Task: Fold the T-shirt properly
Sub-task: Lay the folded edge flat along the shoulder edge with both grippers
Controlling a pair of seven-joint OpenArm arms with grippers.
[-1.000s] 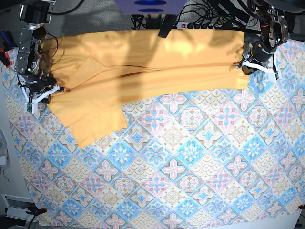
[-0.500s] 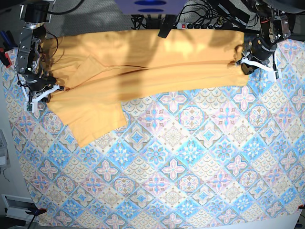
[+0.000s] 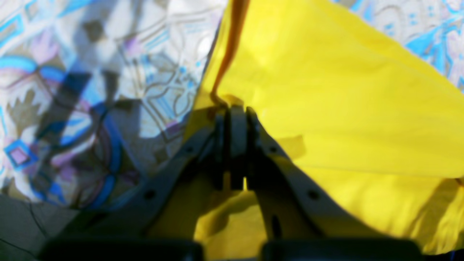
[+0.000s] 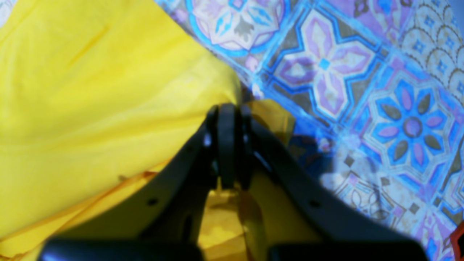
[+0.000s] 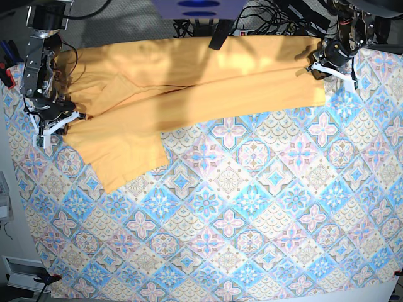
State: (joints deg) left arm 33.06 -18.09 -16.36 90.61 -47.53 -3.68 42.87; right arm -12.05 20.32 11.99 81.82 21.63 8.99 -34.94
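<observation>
The yellow-orange T-shirt (image 5: 189, 88) lies stretched across the far part of the table, one sleeve (image 5: 126, 160) spread toward the front left. My left gripper (image 5: 321, 66) is at the shirt's right end, and in the left wrist view the left gripper (image 3: 233, 108) is shut on a pinch of the yellow T-shirt (image 3: 344, 108). My right gripper (image 5: 66, 121) is at the shirt's left end. The right wrist view shows the right gripper (image 4: 226, 108) shut on the T-shirt (image 4: 90, 108) at its edge, just above the cloth.
A blue-pink patterned tablecloth (image 5: 252, 214) covers the table. Cables and a power strip (image 5: 264, 28) run along the far edge, with a dark strap (image 5: 220, 34) hanging over the shirt. The table's left edge is close to the right arm.
My left gripper has moved toward the far edge, drawing the shirt's right end back with it. The right gripper has stayed almost in place.
</observation>
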